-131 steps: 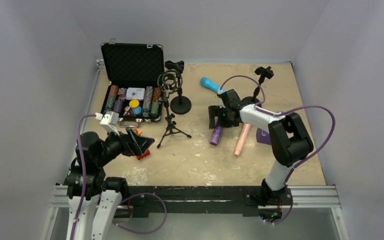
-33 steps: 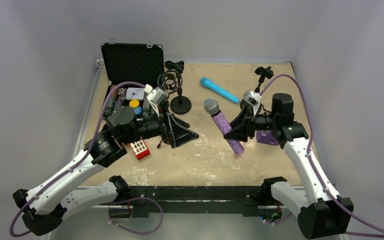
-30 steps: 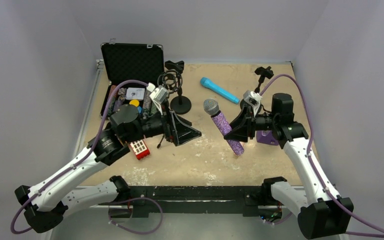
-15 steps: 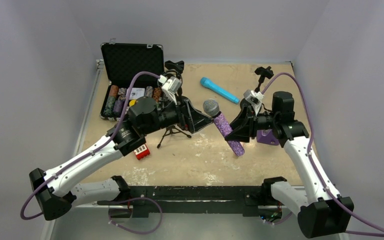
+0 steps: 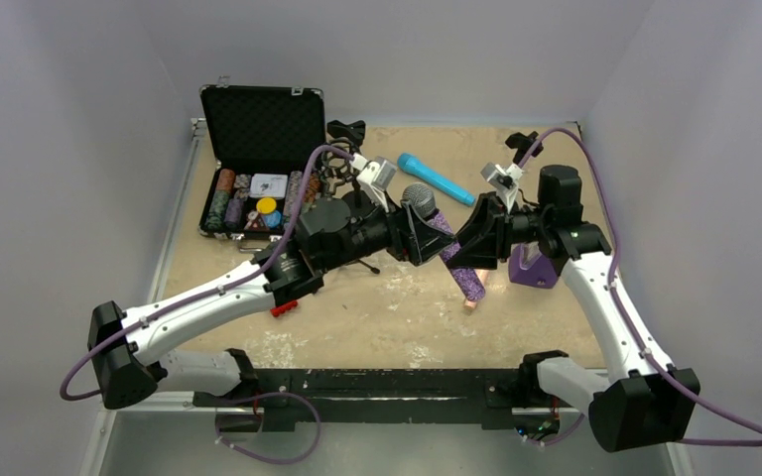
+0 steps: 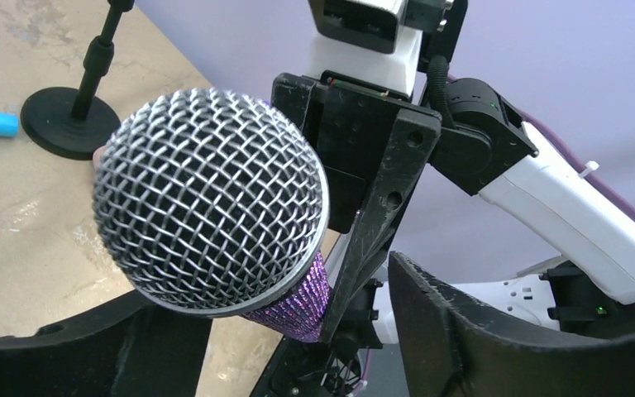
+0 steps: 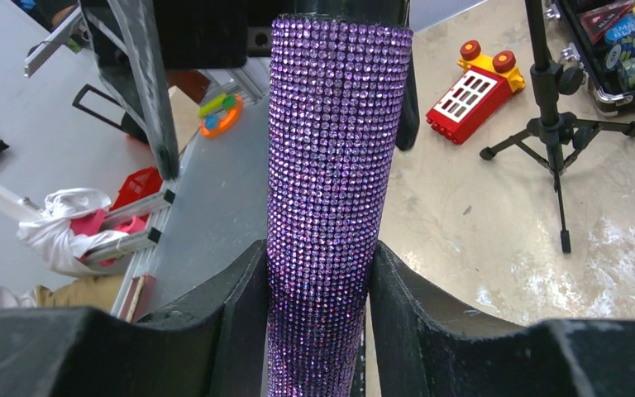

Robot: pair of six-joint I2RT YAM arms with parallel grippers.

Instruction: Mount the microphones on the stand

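My right hand (image 7: pixel 318 265) is clenched on the glittery purple microphone with silver mesh head (image 7: pixel 335 124), held tilted in the air above the bench (image 5: pixel 387 317). My left hand (image 6: pixel 293 298) straddles the head, released. Risk: clamping round mesh, mic squirts out.

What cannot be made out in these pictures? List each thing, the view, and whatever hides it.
Pale pink microphone: top view, all but one end hidden behind the glittery purple microphone with silver mesh head and the right gripper.
Black tripod stand: top view, mostly hidden by the left arm; right wrist view, top cut off by the edge.
Purple microphone's lower end: right wrist view, cut off at the bottom edge.
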